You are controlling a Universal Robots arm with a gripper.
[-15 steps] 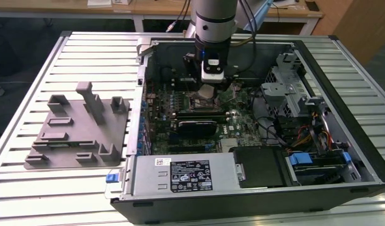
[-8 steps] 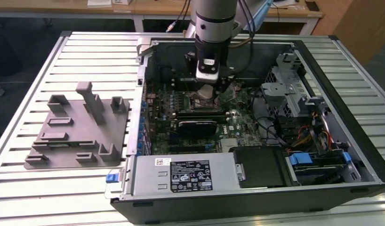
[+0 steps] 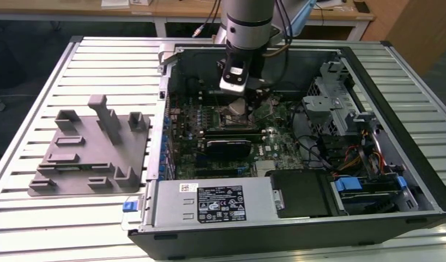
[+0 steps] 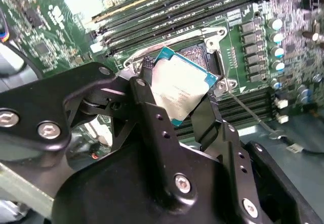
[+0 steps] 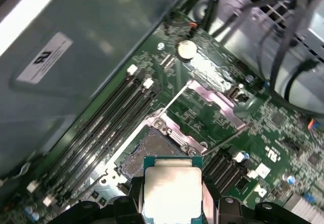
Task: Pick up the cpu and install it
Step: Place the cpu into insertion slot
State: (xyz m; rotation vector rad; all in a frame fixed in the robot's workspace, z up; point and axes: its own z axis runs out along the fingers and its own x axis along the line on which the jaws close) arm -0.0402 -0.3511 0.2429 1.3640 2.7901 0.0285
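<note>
Exterior view: the gripper (image 3: 237, 105) hangs in the upper centre of the frame, inside the open computer case (image 3: 296, 232), and the cpu (image 3: 238, 107) sits as a small grey square at its tip, over the green motherboard (image 3: 281, 139). The grey tray (image 3: 85, 158) lies well apart, on the slatted table (image 3: 34, 218) towards the exterior view's left.

In the second wrist view the cpu (image 4: 179, 90) is clamped between the two black fingers (image 4: 152, 97) of the gripper (image 4: 180, 86). They press on opposite edges, spread just as wide as the chip, with its silvery top facing the camera. The chip is close over the socket (image 4: 202, 57) but not seated in it. Its teal rim overlaps the socket's frame, and the thin metal lever (image 4: 250, 117) runs out just beside it.

In the first wrist view the cpu (image 5: 172, 193) shows between the finger ends of the gripper (image 5: 172, 199). The open socket (image 5: 147, 150) is just beyond it with its contact field bare, the load plate (image 5: 217, 102) is swung up, and the memory slots (image 5: 101, 128) run alongside.

As for writing, the chip's top carries faint print that is too small to make out. A white sticker (image 5: 45, 57) with a dark mark sits on the case wall. In the exterior view a black label (image 3: 221, 204) with white symbols and a small white sticker (image 3: 188, 188) lie on the power supply (image 3: 172, 210), and a white tag (image 3: 236, 71) sits on the gripper's body.
</note>
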